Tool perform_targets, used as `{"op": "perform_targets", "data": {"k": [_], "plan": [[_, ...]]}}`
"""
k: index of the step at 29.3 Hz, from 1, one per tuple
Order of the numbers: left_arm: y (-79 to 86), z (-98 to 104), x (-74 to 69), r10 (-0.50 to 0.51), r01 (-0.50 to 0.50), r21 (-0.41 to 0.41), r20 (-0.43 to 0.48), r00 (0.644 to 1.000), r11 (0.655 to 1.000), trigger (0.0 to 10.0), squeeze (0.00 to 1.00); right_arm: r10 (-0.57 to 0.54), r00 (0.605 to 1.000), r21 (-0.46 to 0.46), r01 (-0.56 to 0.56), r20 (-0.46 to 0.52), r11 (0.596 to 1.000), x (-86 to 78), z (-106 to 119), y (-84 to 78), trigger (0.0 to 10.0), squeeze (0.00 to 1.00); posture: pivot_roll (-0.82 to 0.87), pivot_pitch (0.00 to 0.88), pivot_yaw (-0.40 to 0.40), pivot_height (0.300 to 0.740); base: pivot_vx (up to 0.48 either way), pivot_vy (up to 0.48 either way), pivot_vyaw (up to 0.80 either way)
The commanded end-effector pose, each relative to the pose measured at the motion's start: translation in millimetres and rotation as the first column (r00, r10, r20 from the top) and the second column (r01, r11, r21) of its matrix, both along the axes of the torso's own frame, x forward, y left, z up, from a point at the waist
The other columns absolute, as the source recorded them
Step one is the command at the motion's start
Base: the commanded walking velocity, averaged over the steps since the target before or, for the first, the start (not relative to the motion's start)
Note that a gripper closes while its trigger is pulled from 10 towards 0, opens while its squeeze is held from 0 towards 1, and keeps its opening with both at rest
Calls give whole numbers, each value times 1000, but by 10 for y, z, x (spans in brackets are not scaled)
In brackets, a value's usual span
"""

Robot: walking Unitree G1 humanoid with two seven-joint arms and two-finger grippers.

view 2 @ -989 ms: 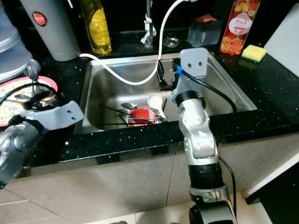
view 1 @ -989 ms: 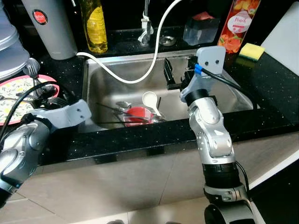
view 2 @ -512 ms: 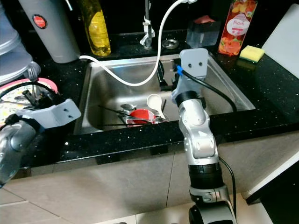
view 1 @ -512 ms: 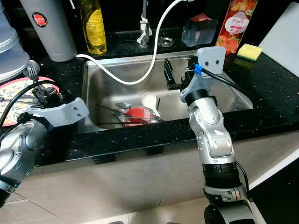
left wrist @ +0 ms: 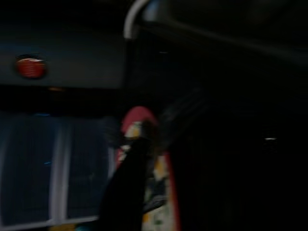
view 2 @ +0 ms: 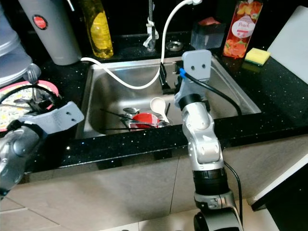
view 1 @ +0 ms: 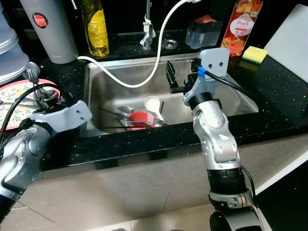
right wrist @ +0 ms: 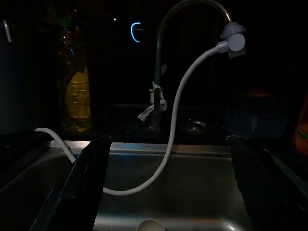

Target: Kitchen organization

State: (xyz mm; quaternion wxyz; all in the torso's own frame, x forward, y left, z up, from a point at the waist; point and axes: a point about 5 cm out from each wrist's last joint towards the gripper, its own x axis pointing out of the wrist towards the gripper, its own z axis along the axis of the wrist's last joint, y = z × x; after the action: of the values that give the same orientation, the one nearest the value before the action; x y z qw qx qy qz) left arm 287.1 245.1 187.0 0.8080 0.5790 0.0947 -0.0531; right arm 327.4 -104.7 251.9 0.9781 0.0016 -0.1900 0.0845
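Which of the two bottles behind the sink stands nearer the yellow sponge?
The red peach-labelled bottle at the right, just beside the sponge. The other bottle, holding yellow liquid, stands left of the tap.

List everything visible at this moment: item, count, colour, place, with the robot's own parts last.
Sink: 1, steel, set in the counter.
Counter: 1, black speckled.
Hose: 1, white, from the tap into the sink and over its left rim.
Tap: 1, behind the sink.
Red bowl: 1, in the sink with utensils.
White scoop: 1, in the sink beside the bowl.
Yellow bottle: 1, behind the sink, left.
Grey flask: 1, far left.
Peach bottle: 1, red, behind the sink, right.
Sponge: 1, yellow, right counter.
Plate: 1, patterned, pink rim, left counter.
Left gripper: over the plate.
Right gripper: open, above the sink.
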Motion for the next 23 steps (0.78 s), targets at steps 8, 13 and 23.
{"op": "perform_targets", "data": {"k": [8,13,23], "plan": [[61,-121,2,-12,23,59,-177,984,998,10000,1000,-1,1000,4,1,0,1000,-22,-2,1,10000,0,42,0,1,740,0,0,0],[238,-295,186,74,-51,118,-195,978,992,10000,0,-7,1000,5,7,1,1000,-30,-1,-10,10000,0,26,0,4,740,0,0,0],[183,-381,410,53,-8,234,-188,981,972,7569,0,-18,1000,1,18,1,1000,-41,5,-48,10000,0,13,0,5,740,0,0,0]]}}
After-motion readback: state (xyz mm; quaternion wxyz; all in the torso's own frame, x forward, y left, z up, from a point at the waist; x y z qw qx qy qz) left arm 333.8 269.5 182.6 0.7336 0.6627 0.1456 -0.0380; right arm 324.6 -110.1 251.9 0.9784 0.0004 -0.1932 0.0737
